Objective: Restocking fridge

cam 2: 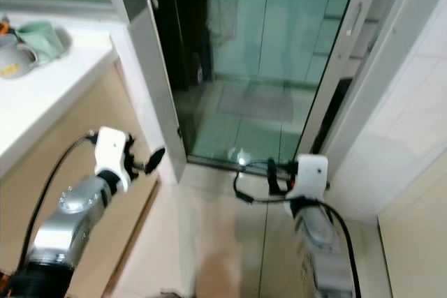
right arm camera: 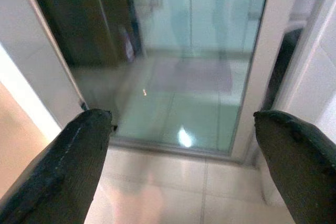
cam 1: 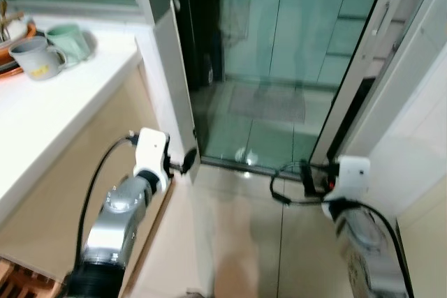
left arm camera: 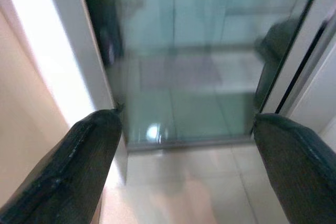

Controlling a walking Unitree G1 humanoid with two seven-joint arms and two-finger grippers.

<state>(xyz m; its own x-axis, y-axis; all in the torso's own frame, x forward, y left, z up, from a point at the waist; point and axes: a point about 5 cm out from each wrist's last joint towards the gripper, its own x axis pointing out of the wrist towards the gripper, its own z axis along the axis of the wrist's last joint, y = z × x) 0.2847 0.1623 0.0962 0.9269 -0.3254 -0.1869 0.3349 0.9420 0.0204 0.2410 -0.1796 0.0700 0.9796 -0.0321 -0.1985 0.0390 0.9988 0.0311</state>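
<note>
Glass filled the far side of the room: a sliding glass door (cam 1: pixel 279 68) with pale frames, standing in a narrow passage with beige floor tiles (cam 1: pixel 237 242) before its sill. Everything else I placed by that door. To its left a white surface (cam 1: pixel 63 95) ran back over tan cabinet fronts, and on it, well apart from the door, sat a grey mug (cam 1: pixel 35 57) touching or just beside a green mug (cam 1: pixel 70 41), with an orange-rimmed dish (cam 1: pixel 14 40) behind them. To the door's right stood a plain white wall (cam 1: pixel 419 130).

No fridge stood anywhere I could see, nor any goods to put in it, so I cannot say where the task's thing was, which way it pointed or how its long axis lay. I judged the step in hand to be a reach, both arms going low toward the door's sill, with the restocking proper not yet begun. The next move, as I read it, called for taking hold at the sill with both grippers.

Left gripper (cam 1: pixel 187 160) hung just beside the door's left post, low down, jaws spread wide and holding nothing. Right gripper (cam 1: pixel 305 176) hovered near the sill toward the door's right frame, jaws likewise spread and empty.
</note>
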